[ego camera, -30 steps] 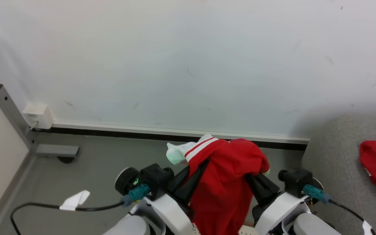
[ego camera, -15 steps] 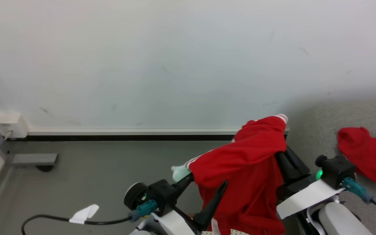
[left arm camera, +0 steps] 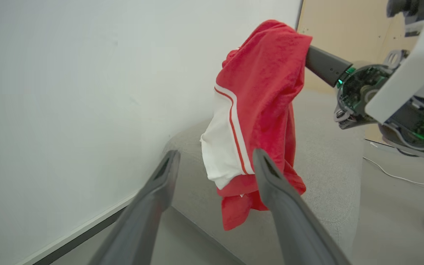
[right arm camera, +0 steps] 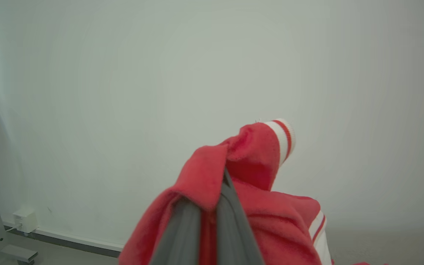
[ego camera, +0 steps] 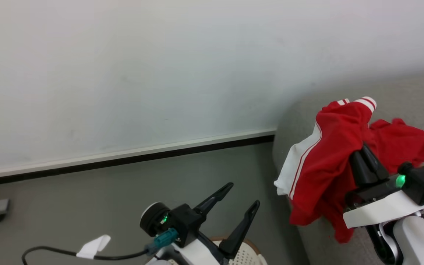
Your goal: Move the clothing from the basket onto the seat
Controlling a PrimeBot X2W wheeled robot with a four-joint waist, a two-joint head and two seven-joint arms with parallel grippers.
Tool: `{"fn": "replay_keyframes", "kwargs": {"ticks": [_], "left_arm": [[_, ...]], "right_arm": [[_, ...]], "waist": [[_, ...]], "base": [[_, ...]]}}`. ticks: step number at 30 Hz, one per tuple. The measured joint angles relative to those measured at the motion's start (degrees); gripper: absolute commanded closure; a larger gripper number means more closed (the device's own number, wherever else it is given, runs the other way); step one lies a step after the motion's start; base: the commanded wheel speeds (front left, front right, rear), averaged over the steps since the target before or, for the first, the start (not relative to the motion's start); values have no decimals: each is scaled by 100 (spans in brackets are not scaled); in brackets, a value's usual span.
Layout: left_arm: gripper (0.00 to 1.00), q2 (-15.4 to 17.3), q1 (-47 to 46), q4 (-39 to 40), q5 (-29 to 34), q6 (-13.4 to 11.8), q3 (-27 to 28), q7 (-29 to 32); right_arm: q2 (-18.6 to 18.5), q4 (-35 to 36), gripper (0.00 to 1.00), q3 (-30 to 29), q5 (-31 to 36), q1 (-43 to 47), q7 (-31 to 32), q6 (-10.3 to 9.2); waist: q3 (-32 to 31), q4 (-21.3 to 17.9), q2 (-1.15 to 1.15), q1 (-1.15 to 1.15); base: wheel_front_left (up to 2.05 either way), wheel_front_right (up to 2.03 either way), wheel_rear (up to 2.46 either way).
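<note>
1. The right gripper (ego camera: 363, 156) is clamped on the striped garment (ego camera: 326, 154), which hangs over the seat (ego camera: 410, 92) corner.
2. The left gripper (ego camera: 243, 193) stands wide and empty, near the basket (ego camera: 247, 254).
3. The plain red garment (ego camera: 399, 143) lies on the seat.

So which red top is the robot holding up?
The striped one with white panels, pinched in the right gripper. The plain red one lies on the sofa.
</note>
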State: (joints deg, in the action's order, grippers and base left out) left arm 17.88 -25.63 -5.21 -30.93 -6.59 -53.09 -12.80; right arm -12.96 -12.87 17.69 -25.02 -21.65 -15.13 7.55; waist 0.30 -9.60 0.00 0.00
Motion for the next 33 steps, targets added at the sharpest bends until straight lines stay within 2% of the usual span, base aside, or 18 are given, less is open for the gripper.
{"fn": "replay_keyframes", "kwargs": {"ticks": [10, 17, 22, 26, 33], "left_arm": [[0, -27, -129, -92, 236, 138, -22, -178], [0, -90, -133, -336, 321, 252, 5, -198], [0, -121, -222, -427, 400, 312, 20, -216], [0, -111, -377, -453, 475, 383, -10, -214], [0, -64, -733, -415, 589, 455, -52, -46]], "right_arm": [[-94, 522, 100, -338, -149, 34, 0, 0], [-130, 791, 100, -499, -370, 46, 0, 0], [-223, 912, 100, -669, -594, -158, 0, 0], [-530, 872, 100, -871, -734, -608, -1, 0], [-1050, 369, 100, -1344, -966, -1417, -1, 0]], "waist": [[175, -950, 0, 0], [324, -1416, 0, 0], [509, -1503, 0, 0], [736, -1484, 0, 0], [1312, -1271, 0, 0]], "base": [[0, 0, 0], [0, 0, 0], [0, 0, 0], [0, 0, 0], [0, 0, 0]]}}
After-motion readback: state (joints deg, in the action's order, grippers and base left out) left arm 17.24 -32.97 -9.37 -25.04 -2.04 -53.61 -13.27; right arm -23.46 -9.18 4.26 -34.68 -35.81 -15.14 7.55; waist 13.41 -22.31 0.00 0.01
